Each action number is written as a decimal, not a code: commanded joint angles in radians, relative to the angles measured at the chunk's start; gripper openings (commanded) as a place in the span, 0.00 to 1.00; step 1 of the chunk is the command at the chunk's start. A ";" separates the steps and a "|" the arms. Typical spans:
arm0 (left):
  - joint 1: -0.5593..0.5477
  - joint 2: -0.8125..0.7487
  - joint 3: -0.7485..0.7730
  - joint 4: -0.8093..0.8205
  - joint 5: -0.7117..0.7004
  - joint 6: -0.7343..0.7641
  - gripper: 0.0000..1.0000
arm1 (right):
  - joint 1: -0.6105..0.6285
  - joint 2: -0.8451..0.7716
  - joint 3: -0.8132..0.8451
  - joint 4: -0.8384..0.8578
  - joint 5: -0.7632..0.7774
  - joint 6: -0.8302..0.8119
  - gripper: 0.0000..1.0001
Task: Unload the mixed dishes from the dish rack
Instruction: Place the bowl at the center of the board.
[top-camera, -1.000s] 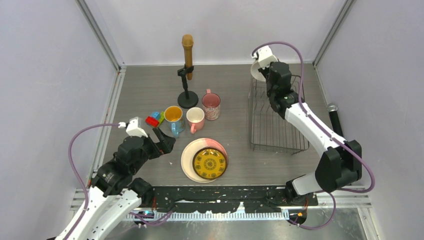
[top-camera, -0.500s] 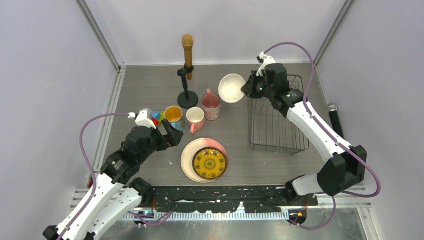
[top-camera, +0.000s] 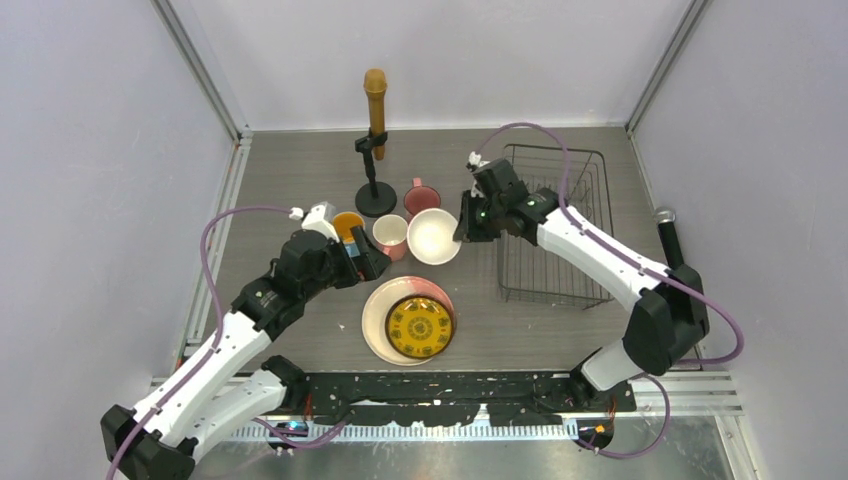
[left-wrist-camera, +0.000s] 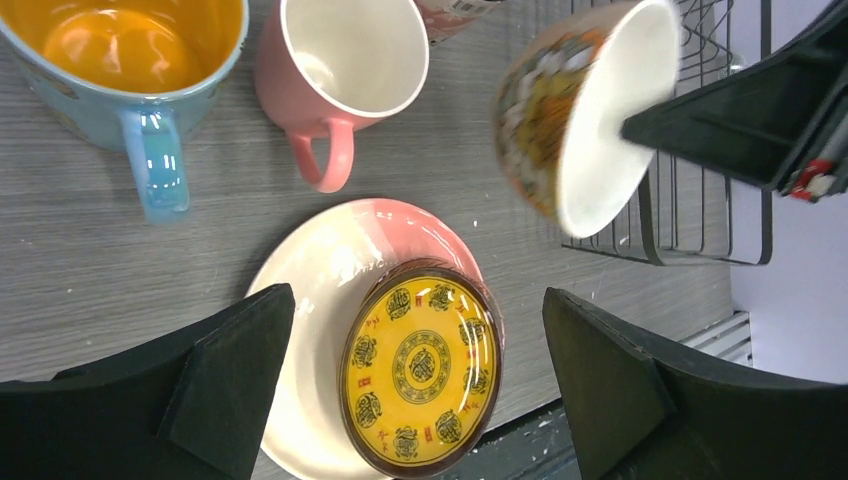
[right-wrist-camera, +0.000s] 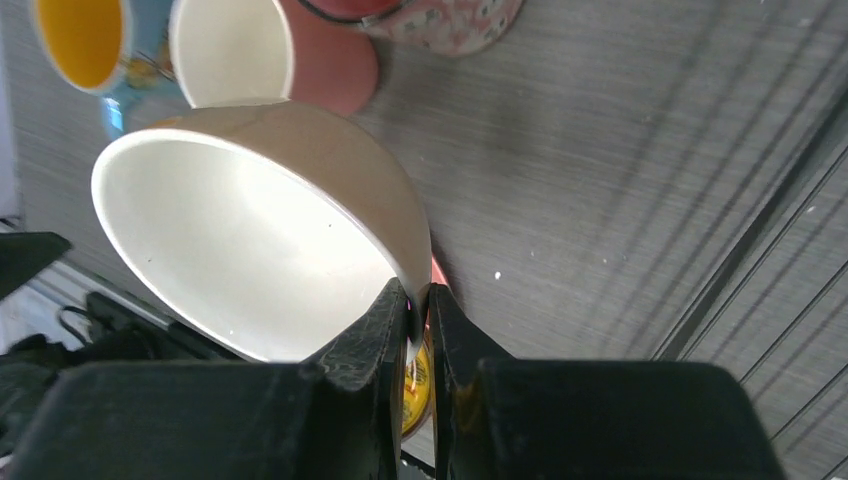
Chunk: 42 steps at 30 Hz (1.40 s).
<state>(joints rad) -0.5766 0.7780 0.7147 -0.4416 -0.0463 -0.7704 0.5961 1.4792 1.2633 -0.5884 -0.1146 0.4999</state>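
Note:
My right gripper (top-camera: 461, 232) is shut on the rim of the white bowl (top-camera: 433, 236), holding it tilted above the table, left of the dish rack (top-camera: 553, 297). The grip shows in the right wrist view (right-wrist-camera: 420, 310) with the bowl (right-wrist-camera: 240, 250). The rack looks empty. The pink mug (top-camera: 389, 236), the orange mug (top-camera: 347, 226) and the pink patterned mug (top-camera: 419, 192) stand just left of and behind the bowl. The small yellow plate (top-camera: 420, 327) lies on the large pink-cream plate (top-camera: 376, 320). My left gripper (top-camera: 368, 262) is open and empty above the plates (left-wrist-camera: 415, 380).
A black round-based stand (top-camera: 375, 200) with a brown microphone (top-camera: 375, 95) stands behind the mugs. A second microphone (top-camera: 668, 235) lies right of the rack. Frame posts and walls close in the table on three sides.
My right gripper carried the bowl from over the rack's far left corner leftward and nearer, down beside the mugs. My left arm reached forward and right toward the mugs and plates.

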 joint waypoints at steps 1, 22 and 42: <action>-0.002 0.034 0.049 0.086 0.042 0.003 0.99 | 0.074 0.044 0.060 -0.036 0.029 -0.017 0.00; -0.004 0.297 0.104 0.087 0.029 0.041 0.65 | 0.172 0.147 0.146 -0.042 -0.076 -0.051 0.00; -0.077 0.296 0.130 -0.004 -0.085 0.081 0.00 | 0.188 0.118 0.141 -0.039 -0.068 -0.086 0.70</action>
<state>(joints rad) -0.6476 1.1389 0.8001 -0.4629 -0.1078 -0.6720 0.7792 1.6493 1.3838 -0.6579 -0.1967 0.4412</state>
